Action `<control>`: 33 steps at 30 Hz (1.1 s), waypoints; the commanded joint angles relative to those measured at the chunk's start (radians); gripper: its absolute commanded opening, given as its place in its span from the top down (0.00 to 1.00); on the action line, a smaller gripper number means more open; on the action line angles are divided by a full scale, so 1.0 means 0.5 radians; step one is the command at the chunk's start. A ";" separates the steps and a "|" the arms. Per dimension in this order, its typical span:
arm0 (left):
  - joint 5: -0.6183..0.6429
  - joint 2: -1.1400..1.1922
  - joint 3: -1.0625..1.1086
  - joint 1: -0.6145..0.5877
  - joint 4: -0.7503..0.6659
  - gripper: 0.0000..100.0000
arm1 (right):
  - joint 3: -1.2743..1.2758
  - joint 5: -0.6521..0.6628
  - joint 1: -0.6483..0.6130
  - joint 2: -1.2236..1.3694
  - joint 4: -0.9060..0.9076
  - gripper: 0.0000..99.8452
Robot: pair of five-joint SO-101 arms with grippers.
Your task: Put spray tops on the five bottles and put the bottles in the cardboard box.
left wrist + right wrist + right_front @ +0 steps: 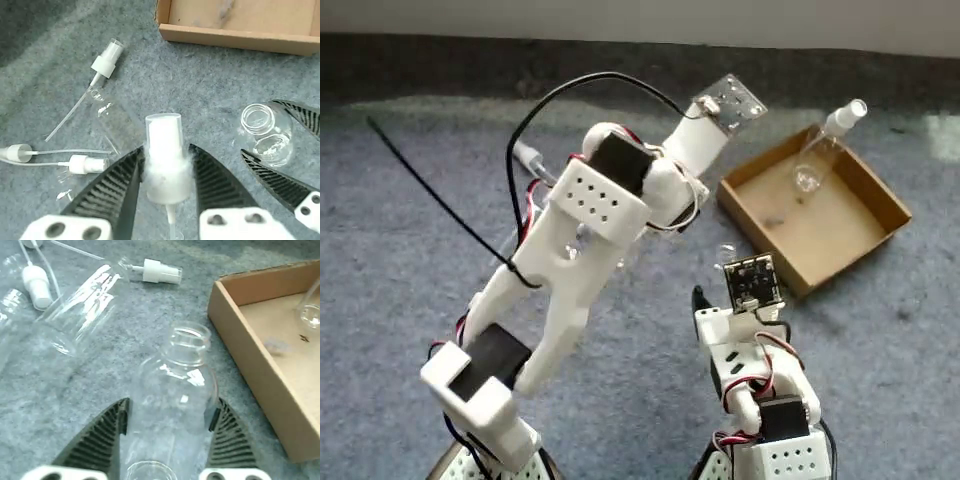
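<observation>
Grey, felt-like counter (390,290) carrying a box and loose bottle parts.
The open cardboard box (755,235) sits toward one side of it. Near the box a clear bottle (107,112) lies on its side, with a white spray top (105,61) at its neck end. A second spray top (17,152) and a third spray top (85,163) lie close together farther off, their thin tubes trailing.

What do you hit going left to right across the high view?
thin black cable → left arm → right arm → cardboard box. The bottle leaning in the box overlaps it, so it is left out.
</observation>
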 commanded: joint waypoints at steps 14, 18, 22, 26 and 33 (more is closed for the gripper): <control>0.028 -1.152 -0.106 -0.002 0.319 1.00 | 0.115 -0.006 -0.735 -0.026 -0.496 0.91; 0.028 -1.358 0.041 -0.002 0.310 1.00 | 0.189 -0.006 -0.763 -0.026 -0.750 0.91; 0.028 -1.594 0.296 -0.002 0.261 1.00 | 0.232 -0.006 -0.763 -0.026 -0.873 0.91; 0.028 -1.843 0.603 -0.002 -0.126 1.00 | 0.232 -0.006 -0.760 -0.026 -0.879 0.91; 0.028 -2.318 1.536 -0.005 -1.221 1.00 | 0.232 -0.006 -0.753 -0.026 -0.870 0.91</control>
